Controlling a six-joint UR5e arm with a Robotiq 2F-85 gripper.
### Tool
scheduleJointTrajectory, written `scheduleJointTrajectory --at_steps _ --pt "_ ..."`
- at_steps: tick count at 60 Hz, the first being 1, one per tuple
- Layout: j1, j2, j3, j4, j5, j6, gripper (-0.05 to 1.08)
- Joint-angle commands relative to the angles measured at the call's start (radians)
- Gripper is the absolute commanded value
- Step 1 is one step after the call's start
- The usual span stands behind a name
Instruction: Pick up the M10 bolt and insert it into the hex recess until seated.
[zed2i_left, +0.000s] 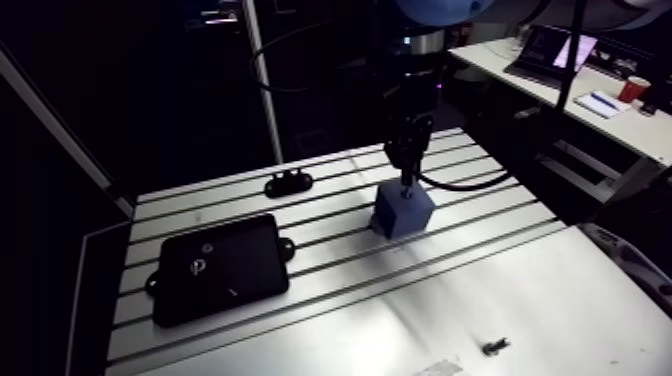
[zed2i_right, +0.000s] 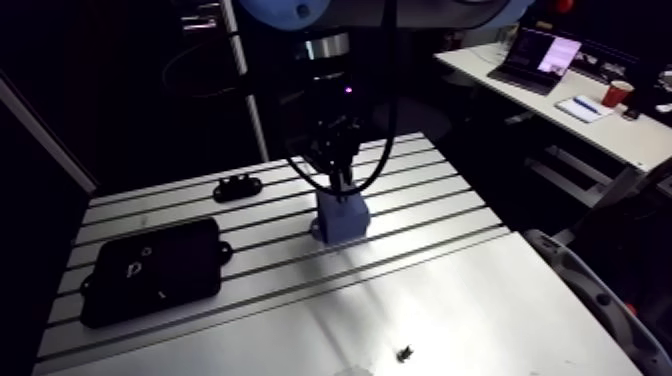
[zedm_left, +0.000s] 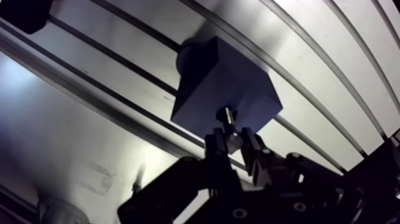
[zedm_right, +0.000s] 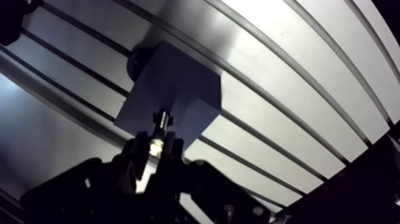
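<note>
Item: short dark steel M10 bolt (zedm_left: 228, 122), clamped by its bright upper end between the two black fingers of the tool (zedm_left: 234, 143), shank pointing away from the wrist so that the free end leads into the work. Landmark: blue-grey cube-shaped block (zed2i_left: 403, 210), standing flat on the slotted aluminium bench (zed2i_left: 480, 290), one face up to receive the bolt. Bolt position: directly over the block's top face, tip at or touching that face near its middle. The hex recess is hidden under the tip, so whether the shank has entered cannot be told. Judged stage: alignment or first entry, not seated, since much of the shank shows above the block. Arm pose: wrist hangs near vertical above the block, tool aimed straight down. Other stock: flat black rectangular case (zed2i_left: 220, 268), well apart from the block on the slotted surface; small black two-lobed bracket (zed2i_left: 288, 182), also apart from the block, across the slots; tiny dark loose part (zed2i_left: 494, 347), far from the block on the plain sheet.
</note>
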Motion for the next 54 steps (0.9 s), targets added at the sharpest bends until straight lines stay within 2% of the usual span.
scheduleJointTrajectory --at_steps 1,54 --pt "0.000 0.002 0.001 0.000 0.000 -0.001 0.85" --pt "0.001 0.000 0.019 -0.035 0.000 -0.003 0.85"
